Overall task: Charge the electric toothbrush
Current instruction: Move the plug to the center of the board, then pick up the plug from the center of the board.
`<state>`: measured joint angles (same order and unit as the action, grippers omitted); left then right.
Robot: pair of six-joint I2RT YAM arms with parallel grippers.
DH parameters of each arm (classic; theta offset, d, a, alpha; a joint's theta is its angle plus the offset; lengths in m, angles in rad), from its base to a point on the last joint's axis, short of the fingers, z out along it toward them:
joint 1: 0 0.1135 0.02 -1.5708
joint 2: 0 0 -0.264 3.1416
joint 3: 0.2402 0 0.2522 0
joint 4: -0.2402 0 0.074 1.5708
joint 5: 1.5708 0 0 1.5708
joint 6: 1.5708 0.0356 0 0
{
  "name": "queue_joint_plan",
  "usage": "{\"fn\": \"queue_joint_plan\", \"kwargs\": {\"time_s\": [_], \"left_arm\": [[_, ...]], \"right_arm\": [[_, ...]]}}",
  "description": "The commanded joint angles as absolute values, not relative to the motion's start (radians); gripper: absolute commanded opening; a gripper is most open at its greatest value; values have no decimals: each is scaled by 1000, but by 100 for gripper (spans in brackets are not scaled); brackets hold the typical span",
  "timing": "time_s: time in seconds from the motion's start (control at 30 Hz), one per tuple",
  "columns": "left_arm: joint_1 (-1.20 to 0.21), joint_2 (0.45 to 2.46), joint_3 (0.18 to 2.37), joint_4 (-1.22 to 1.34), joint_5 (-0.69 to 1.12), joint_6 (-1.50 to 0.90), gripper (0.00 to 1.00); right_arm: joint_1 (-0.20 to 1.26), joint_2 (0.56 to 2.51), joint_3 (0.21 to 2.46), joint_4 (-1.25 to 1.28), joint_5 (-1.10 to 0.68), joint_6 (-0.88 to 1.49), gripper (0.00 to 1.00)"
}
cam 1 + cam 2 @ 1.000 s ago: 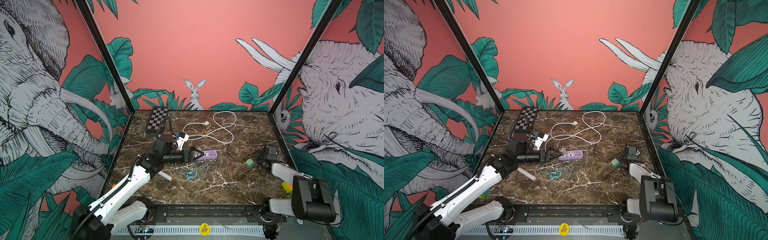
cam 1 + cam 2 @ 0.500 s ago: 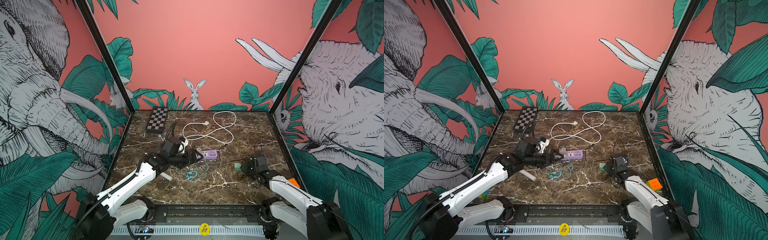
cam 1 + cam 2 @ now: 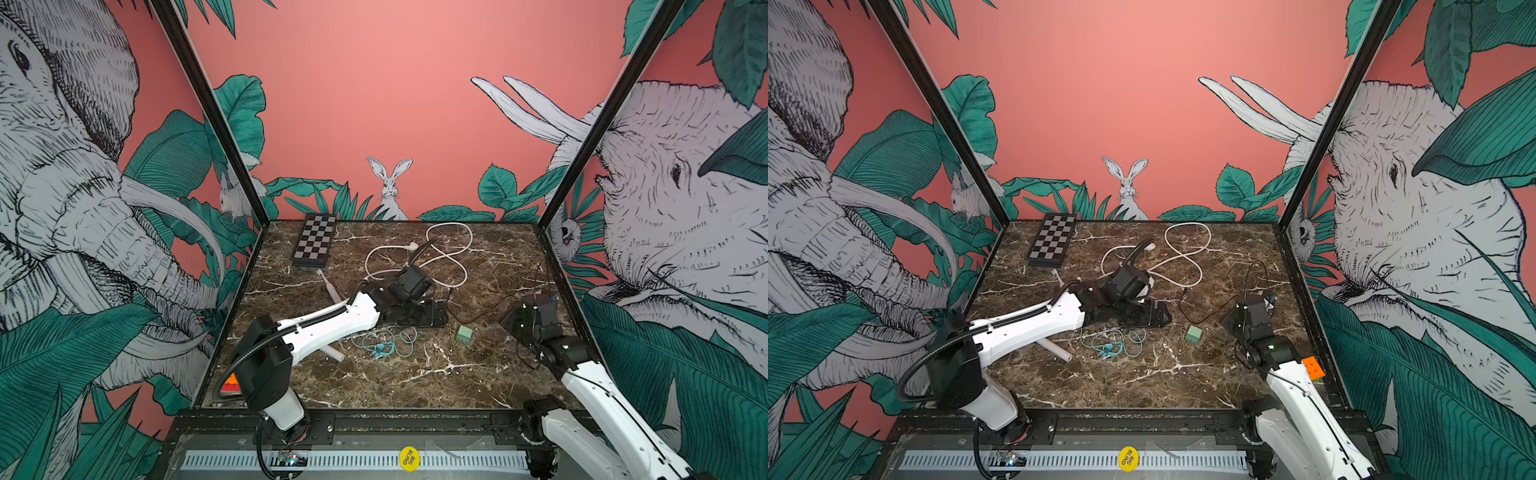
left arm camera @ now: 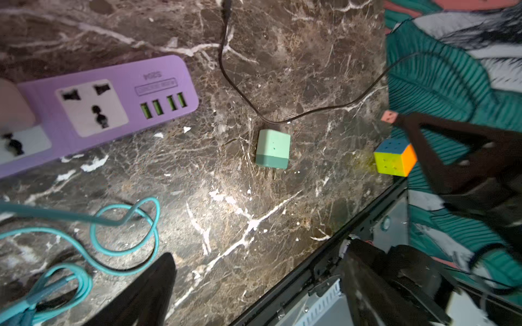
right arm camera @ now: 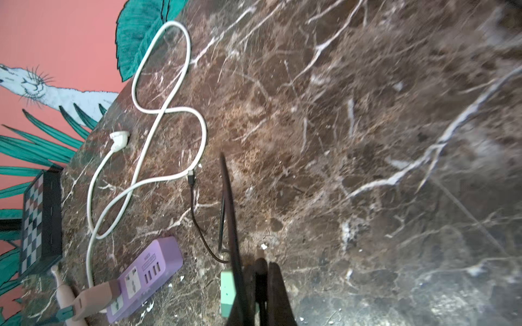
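Left gripper (image 3: 432, 316) wide open by the power strip (image 4: 113, 104).
Right gripper (image 5: 261, 271) pinches the black cable (image 5: 197, 220) near the bench's (image 3: 415, 382) right edge.

Noted: the left arm (image 3: 328, 328) lay stretched low, reaching forward and toward the centre, wrist pitched down. The left gripper (image 4: 279, 186) had its jaws spread wide (one dark finger at each side of its wrist view). The right arm (image 3: 590, 386) stood near the right edge, forearm rising from its base, wrist folded forward and down. The right gripper (image 5: 261, 265) pointed downward, jaws pressed together.
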<state>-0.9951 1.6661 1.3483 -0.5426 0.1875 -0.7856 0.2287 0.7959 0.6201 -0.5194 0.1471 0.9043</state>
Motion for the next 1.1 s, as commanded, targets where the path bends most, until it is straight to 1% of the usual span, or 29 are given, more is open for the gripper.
{"fn": "queue_joint_plan", "kwargs": {"time_s": [0.0, 0.07, 0.2, 0.3, 0.4, 0.67, 0.83, 0.93, 1.07], "left_arm": [[-1050, 1781, 1494, -690, 98, -656, 90], [-1076, 1872, 1582, -743, 72, -618, 89], [-1100, 2000, 1678, -776, 50, -575, 88], [-1100, 2059, 1706, -751, 26, -582, 88], [-1100, 2118, 1771, -778, 18, -623, 87], [-1101, 2217, 1916, -845, -54, -712, 87], [-1103, 2254, 1945, -785, 21, -692, 84], [-1106, 2277, 1964, -800, 65, -682, 82], [-1120, 2286, 1963, -815, 43, -676, 80]], "right_arm": [[172, 835, 662, -618, 164, 754, 0], [135, 847, 685, -608, 137, 724, 0], [84, 843, 731, -599, 133, 687, 0], [63, 825, 755, -601, 138, 666, 0], [55, 789, 773, -619, 169, 640, 0], [44, 694, 799, -684, 219, 592, 0], [43, 654, 810, -700, 227, 582, 0], [41, 646, 818, -719, 232, 572, 0], [41, 620, 821, -723, 242, 571, 0]]}}
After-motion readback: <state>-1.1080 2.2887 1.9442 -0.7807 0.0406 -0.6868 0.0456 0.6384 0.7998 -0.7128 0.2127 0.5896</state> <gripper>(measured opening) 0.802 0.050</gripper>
